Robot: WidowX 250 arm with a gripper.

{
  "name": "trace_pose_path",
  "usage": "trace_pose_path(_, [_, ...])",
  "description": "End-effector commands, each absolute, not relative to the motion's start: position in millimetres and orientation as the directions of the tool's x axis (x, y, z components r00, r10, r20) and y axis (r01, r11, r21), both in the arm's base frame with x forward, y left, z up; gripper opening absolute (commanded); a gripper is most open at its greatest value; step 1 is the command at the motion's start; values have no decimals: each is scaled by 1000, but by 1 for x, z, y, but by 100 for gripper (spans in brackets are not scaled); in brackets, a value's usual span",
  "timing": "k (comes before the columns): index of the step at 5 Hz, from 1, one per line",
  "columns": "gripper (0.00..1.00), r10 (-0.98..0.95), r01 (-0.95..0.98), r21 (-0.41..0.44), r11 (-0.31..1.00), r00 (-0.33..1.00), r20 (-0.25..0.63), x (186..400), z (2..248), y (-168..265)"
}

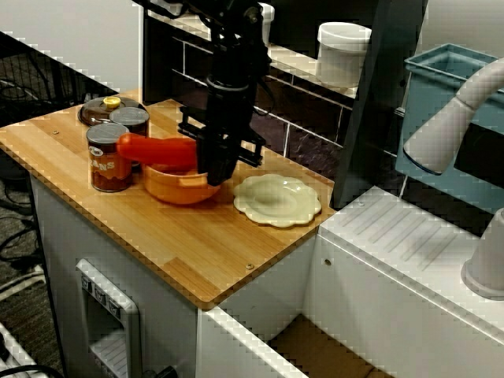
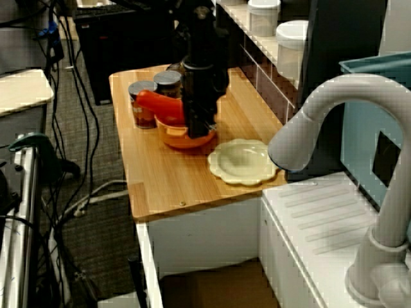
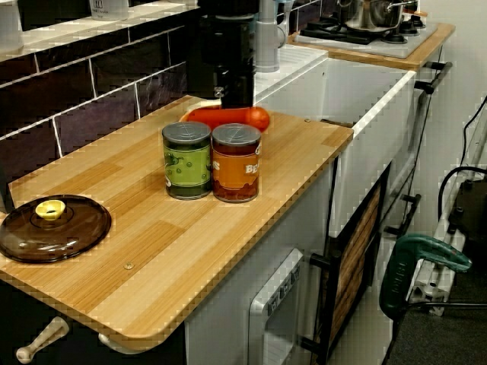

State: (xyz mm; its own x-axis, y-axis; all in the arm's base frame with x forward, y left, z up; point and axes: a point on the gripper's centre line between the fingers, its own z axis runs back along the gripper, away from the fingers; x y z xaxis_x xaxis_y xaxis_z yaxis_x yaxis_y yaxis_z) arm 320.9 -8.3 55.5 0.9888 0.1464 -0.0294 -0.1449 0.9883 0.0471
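Reaches in from the top with the black arm [image 1: 233, 75], nearly vertical. Points the gripper [image 1: 218, 169] straight down and low, wrist in line with it. Hides the gap between the fingers; impossible to tell whether parted or closed.

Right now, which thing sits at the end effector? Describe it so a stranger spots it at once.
On the light wooden countertop, between the two tin cans and the cream scalloped plate, sits a round orange pot under the black end effector. Only it has a thick red object sticking out sideways.
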Motion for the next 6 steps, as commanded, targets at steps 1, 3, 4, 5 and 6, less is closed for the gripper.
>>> trace_pose_path(1, [0, 98, -101, 34, 994, 993, 66, 297, 93, -9])
trace_pose_path(3, [0, 62, -65, 45, 997, 995, 72, 272, 91, -17])
trace_pose_path(4, [0, 51, -55, 64, 996, 997, 61, 271, 86, -21])
trace_pose_path(5, [0, 58, -62, 75, 995, 997, 52, 279, 86, -22])
trace_pose_path(6, [0, 53, -56, 84, 995, 998, 44, 285, 91, -24])
